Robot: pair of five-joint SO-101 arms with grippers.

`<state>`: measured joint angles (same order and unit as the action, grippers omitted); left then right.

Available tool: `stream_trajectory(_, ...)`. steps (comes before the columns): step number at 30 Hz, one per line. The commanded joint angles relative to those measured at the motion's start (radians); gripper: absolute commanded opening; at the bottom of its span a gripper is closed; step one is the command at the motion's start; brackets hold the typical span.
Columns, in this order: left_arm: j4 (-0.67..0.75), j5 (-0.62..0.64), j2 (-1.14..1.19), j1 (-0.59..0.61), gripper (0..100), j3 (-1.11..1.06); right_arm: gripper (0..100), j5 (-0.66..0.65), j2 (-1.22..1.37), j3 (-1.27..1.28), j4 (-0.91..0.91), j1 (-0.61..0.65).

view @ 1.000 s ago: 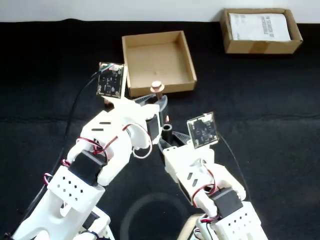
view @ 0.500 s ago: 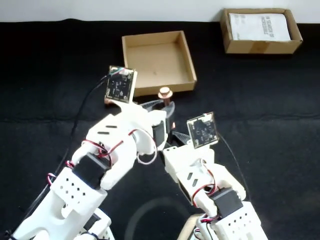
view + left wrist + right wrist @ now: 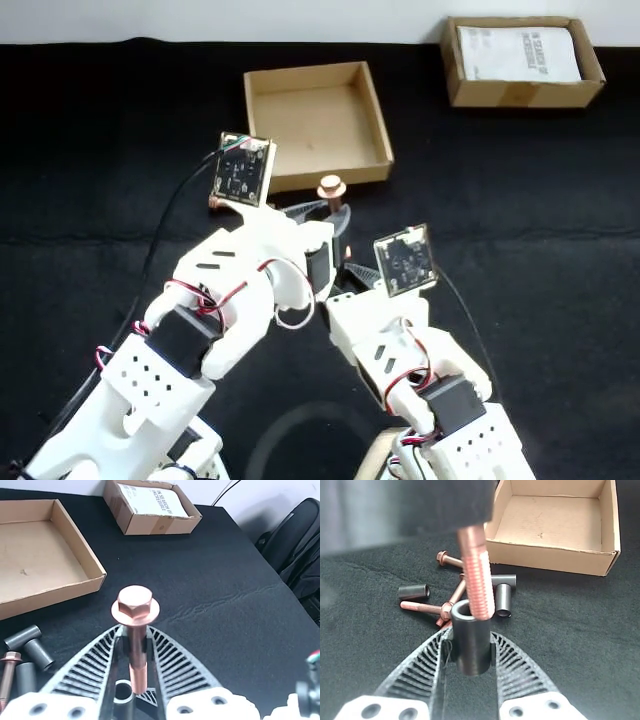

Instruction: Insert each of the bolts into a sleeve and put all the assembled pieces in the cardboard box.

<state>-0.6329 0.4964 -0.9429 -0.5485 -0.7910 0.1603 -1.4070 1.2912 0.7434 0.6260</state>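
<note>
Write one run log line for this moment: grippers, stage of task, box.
left gripper: shut on bolt | right gripper: shut on sleeve | stage: bolt tip at sleeve mouth | cardboard box: no assembled piece yet

black tablecloth (image 3: 560, 250), white wall (image 3: 200, 18) behind, perhaps a dark bag (image 3: 299, 537) beside.

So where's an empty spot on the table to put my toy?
The black cloth is bare between the cardboard box and the box with paper, and left of the cardboard box. That box is empty inside too. It's crowded by its near wall: loose bolts and sleeves lie there.
</note>
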Motion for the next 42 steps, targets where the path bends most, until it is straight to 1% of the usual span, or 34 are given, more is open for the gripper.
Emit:
stream_trajectory(1, 0.005, -0.002, -0.004, 0.027, 1, 0.028, 0.8, 0.003, -0.021, -0.008, -0.024, 0.001)
stream_trajectory(4, 0.005, -0.002, -0.004, 0.056, 1, 0.028, 0.8, 0.003, -0.021, -0.01, -0.024, 0.001)
stream_trajectory(14, -0.002, 0.002, -0.004, 0.048, 1, -0.004, 0.8, 0.002, -0.021, -0.013, -0.024, 0.001)
stream_trajectory(20, -0.002, 0.002, -0.004, 0.05, 1, -0.035, 0.8, 0.002, -0.021, -0.015, -0.025, -0.064)
stream_trajectory(23, -0.003, 0.002, -0.004, 0.047, 1, -0.035, 0.8, 0.002, -0.021, -0.015, -0.025, -0.067)
stream_trajectory(28, -0.003, -0.003, -0.004, -0.019, 1, -0.053, 0.8, 0.002, -0.018, -0.015, -0.025, -0.064)
stream_trajectory(29, -0.002, -0.02, 0.001, -0.038, 1, -0.054, 0.8, 0.0, -0.018, -0.015, -0.025, -0.064)
stream_trajectory(31, -0.002, -0.057, 0.004, -0.067, 1, -0.058, 0.8, 0.0, -0.016, -0.013, -0.025, -0.045)
stream_trajectory(35, 0.003, -0.089, 0.005, -0.101, 1, -0.058, 0.8, 0.0, -0.016, -0.012, -0.025, 0.021)
stream_trajectory(40, -0.002, -0.104, 0.005, -0.093, 1, -0.058, 0.8, 0.0, -0.016, -0.013, -0.025, 0.036)
stream_trajectory(42, -0.002, -0.104, 0.004, -0.064, 1, -0.058, 0.8, 0.0, -0.016, -0.013, -0.025, 0.036)
